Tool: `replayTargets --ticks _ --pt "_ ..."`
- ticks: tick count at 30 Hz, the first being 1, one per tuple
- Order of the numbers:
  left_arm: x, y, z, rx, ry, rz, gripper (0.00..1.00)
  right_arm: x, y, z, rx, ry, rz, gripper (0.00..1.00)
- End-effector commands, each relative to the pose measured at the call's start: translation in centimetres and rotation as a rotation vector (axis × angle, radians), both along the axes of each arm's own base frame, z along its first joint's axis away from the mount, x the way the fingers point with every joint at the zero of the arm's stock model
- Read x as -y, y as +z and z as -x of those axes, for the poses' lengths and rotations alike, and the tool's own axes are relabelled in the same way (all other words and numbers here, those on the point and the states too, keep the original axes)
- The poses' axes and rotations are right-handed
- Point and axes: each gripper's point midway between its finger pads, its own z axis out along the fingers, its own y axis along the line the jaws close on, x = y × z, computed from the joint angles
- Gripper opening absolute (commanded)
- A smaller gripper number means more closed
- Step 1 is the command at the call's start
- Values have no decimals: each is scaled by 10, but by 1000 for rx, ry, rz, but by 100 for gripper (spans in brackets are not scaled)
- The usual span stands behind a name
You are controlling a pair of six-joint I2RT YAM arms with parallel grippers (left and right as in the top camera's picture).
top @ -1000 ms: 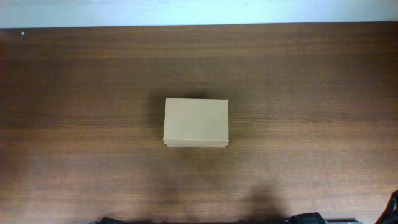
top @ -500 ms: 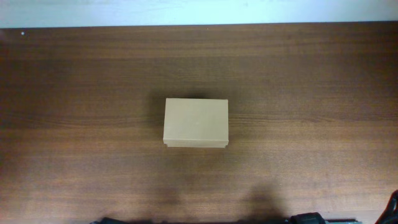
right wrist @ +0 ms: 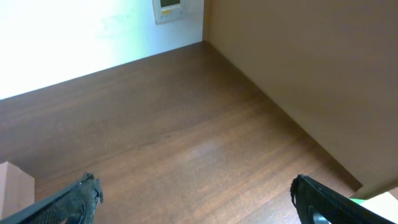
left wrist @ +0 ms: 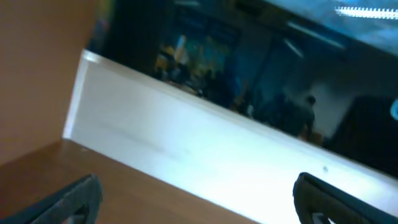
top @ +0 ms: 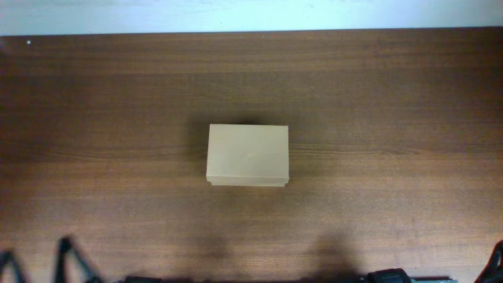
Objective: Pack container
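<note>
The container (top: 247, 154) is a plain tan cardboard box with its lid shut, lying in the middle of the brown wooden table (top: 393, 94). Low at the front left corner of the overhead view, my left gripper (top: 38, 265) shows as two dark fingers, far from the box. In its own view the left gripper (left wrist: 199, 208) is open, with only table and wall between the fingers. My right gripper (right wrist: 199, 205) is open too, over bare wood. A tan corner of the container (right wrist: 15, 186) shows at that view's left edge.
A white wall (top: 251, 14) runs along the table's far edge. A tall brown panel (right wrist: 311, 74) stands to the right in the right wrist view, with a small wall device (right wrist: 169, 9) beyond. Dark arm parts (top: 389, 277) sit at the front edge.
The left gripper's fingers have come into the overhead view at the front left corner. The container has not moved.
</note>
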Motion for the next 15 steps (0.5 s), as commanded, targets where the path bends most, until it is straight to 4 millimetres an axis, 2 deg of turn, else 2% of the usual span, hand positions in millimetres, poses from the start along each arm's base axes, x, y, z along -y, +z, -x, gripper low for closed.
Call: replayTargets --ticks 1,3,7,12,15 --pt "40 -33 -38 -67 -198 -42 99 0 -2 2 -5 -1 -3 99" --pt "50 -54 -61 -96 -250 -48 99 0 -2 2 -5 -1 -3 99" --pt "60 -92 -95 -118 -305 -53 99 0 -2 2 -5 -1 -3 99" --pt "60 -149 -124 -86 -306 -59 99 0 -2 2 -5 -1 -3 99" --pt "60 -176 -139 -98 -305 -73 99 0 -2 2 -5 -1 -3 99"
